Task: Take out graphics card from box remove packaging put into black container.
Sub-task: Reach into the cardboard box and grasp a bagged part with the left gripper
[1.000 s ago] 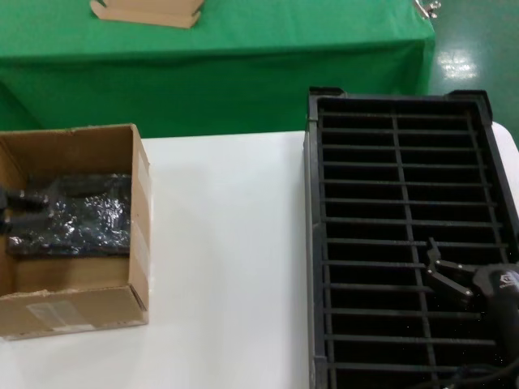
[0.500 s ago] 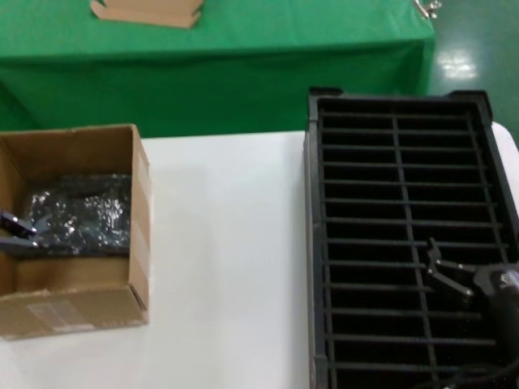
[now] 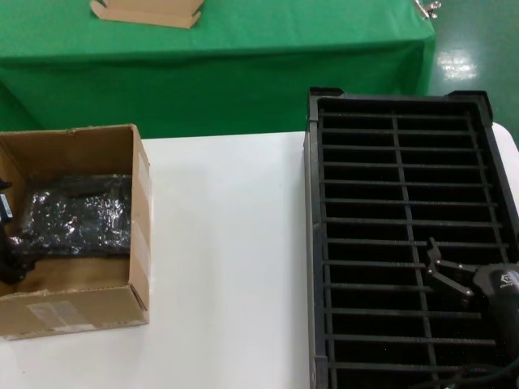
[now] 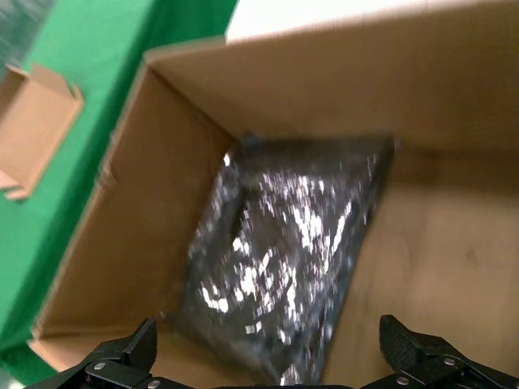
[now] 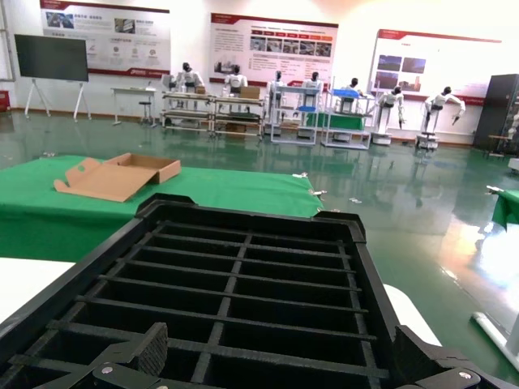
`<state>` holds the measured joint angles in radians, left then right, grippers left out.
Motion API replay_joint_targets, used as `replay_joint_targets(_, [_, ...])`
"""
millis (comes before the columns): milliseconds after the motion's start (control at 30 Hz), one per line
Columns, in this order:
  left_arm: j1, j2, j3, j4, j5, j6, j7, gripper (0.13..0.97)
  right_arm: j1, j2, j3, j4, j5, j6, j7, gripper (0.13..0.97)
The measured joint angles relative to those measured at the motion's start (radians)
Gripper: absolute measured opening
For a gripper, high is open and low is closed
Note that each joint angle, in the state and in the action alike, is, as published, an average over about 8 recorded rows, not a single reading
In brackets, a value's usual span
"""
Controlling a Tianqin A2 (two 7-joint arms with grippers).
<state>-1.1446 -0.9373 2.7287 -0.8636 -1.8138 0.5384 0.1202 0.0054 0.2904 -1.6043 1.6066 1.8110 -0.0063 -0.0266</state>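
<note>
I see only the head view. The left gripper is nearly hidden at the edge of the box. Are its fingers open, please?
Observer: Yes. In the left wrist view the left gripper has its fingers spread wide above the packaging, with nothing between them.
Operator: Is the packaging opened anywhere?
Observer: Not that I can see. It looks closed all over and lies on the floor of the box.
Operator: And the right gripper?
Observer: Its wrist view shows the right gripper open and empty above the black container.

Brown box (image 3: pixel 77 243), shiny grey-black packaging (image 3: pixel 77 215), black slotted container (image 3: pixel 405 235), white worktop (image 3: pixel 227 259), green cloth (image 3: pixel 243 49).
</note>
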Motion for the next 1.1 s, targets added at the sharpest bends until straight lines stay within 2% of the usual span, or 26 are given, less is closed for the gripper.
replay_joint_targets(100, [-0.007, 0.057, -0.042, 0.081, 0.087, 0.044, -0.002, 0.966, 0.0, 0.0, 0.0, 0.0, 0.0, 0.0, 0.0, 0.966])
replay_joint_targets(200, [-0.012, 0.115, -0.1, 0.165, 0.142, 0.089, 0.035, 0.966, 0.0, 0.0, 0.0, 0.0, 0.0, 0.0, 0.0, 0.966])
replay_joint_targets(400, [-0.03, 0.227, -0.209, 0.322, 0.214, 0.172, 0.16, 0.966, 0.0, 0.0, 0.0, 0.0, 0.0, 0.0, 0.0, 0.966])
replay_joint_targets(567, [-0.052, 0.304, -0.28, 0.442, 0.259, 0.212, 0.27, 0.966, 0.0, 0.0, 0.0, 0.0, 0.0, 0.0, 0.0, 0.966])
replay_joint_targets(800, [-0.095, 0.39, -0.375, 0.622, 0.291, 0.209, 0.43, 0.966, 0.0, 0.0, 0.0, 0.0, 0.0, 0.0, 0.0, 0.966])
replay_joint_targets(933, [-0.114, 0.419, -0.43, 0.69, 0.295, 0.184, 0.5, 0.966, 0.0, 0.0, 0.0, 0.0, 0.0, 0.0, 0.0, 0.966])
replay_joint_targets(1100, [-0.13, 0.441, -0.496, 0.744, 0.297, 0.151, 0.564, 0.966, 0.0, 0.0, 0.0, 0.0, 0.0, 0.0, 0.0, 0.966])
